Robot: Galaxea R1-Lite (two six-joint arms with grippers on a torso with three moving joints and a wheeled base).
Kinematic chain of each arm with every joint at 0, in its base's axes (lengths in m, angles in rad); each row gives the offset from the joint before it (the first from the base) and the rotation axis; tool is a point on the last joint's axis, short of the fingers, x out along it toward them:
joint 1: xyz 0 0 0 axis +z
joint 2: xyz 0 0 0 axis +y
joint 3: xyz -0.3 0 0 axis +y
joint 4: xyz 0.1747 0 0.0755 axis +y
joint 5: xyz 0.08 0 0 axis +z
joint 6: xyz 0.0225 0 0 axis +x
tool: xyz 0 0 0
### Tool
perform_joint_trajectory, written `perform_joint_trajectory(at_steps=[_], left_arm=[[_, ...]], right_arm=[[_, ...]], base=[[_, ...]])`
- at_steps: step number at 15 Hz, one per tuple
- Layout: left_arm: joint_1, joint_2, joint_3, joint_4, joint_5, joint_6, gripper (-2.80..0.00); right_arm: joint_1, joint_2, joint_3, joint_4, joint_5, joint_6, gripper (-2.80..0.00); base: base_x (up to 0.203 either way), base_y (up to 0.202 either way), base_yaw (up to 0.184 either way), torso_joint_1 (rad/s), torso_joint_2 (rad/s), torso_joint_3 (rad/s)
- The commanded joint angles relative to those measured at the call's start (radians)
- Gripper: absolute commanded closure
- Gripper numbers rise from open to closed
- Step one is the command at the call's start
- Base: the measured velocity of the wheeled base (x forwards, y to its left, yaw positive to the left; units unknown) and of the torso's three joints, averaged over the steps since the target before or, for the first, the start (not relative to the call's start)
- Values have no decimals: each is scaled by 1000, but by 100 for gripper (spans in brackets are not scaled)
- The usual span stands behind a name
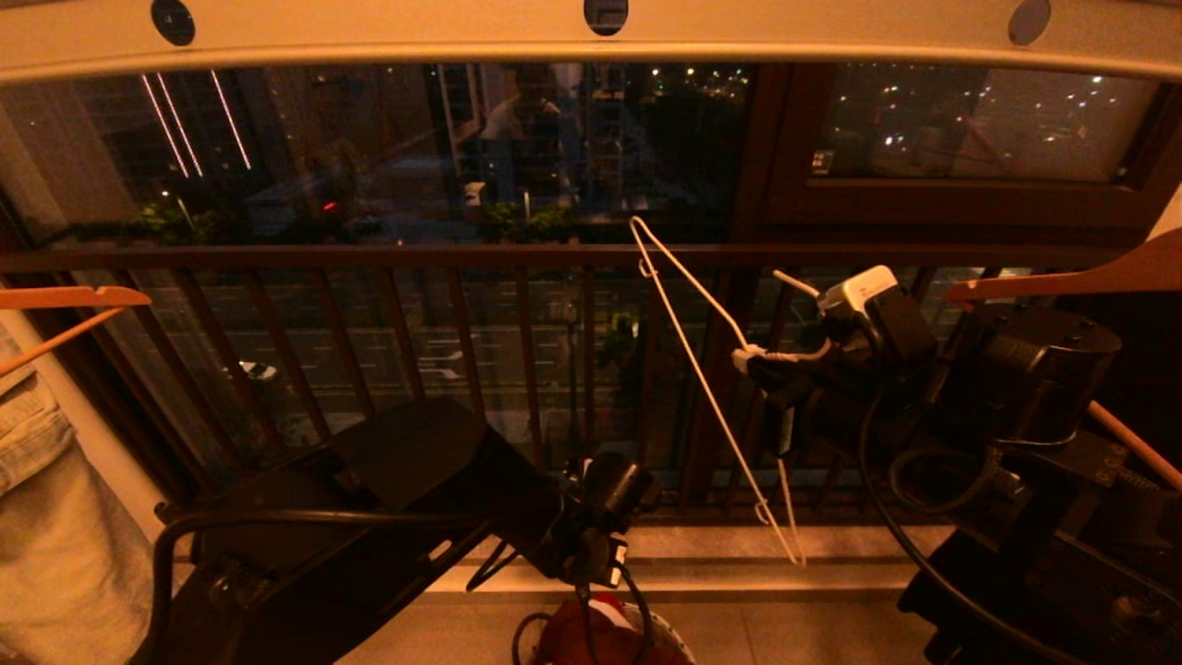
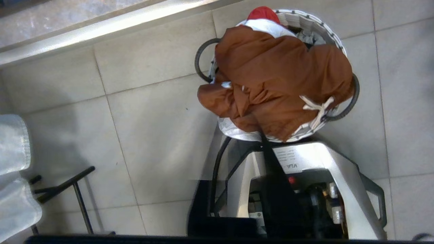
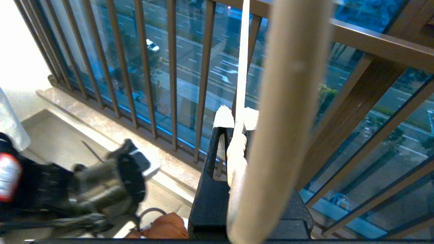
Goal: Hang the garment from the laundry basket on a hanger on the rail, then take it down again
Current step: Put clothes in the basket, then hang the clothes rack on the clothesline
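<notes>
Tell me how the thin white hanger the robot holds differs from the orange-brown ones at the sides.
The white wire hanger is thin bent wire; the wooden hangers are thick, flat and orange-brown. The wire one is clamped at its twisted neck in the right gripper and hangs tilted on end, below the rail; the wooden ones lie nearly level at the picture's edges. All are bare here; the shorts lie in the basket.

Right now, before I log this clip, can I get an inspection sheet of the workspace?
Surface: pale tiled floor.
Job's things: rust-brown shorts heaped in the laundry basket; white wire hanger off the rail.
Clutter: wooden hangers, jeans.
Grippers: right gripper shut on the hanger's neck; left gripper shut, empty, above the basket.
Cables: black cable looping under the right arm.
Surroundings: dark barred railing, night street.
</notes>
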Motion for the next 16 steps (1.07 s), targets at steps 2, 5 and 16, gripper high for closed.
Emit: perform_joint_trajectory(at_steps=[2, 5, 16], left_arm=[[1, -86, 62, -2, 2, -8, 0], [0, -176, 177, -7, -3, -25, 0], [31, -603, 539, -126, -21, -45, 0]], right_arm=[[1, 6, 4, -6, 0, -5, 0], [1, 9, 10, -8, 1, -9, 0], [18, -8, 32, 33, 8, -11, 0]], base=[[0, 0, 0, 0, 0, 0], [0, 0, 0, 0, 0, 0], [0, 0, 0, 0, 0, 0]])
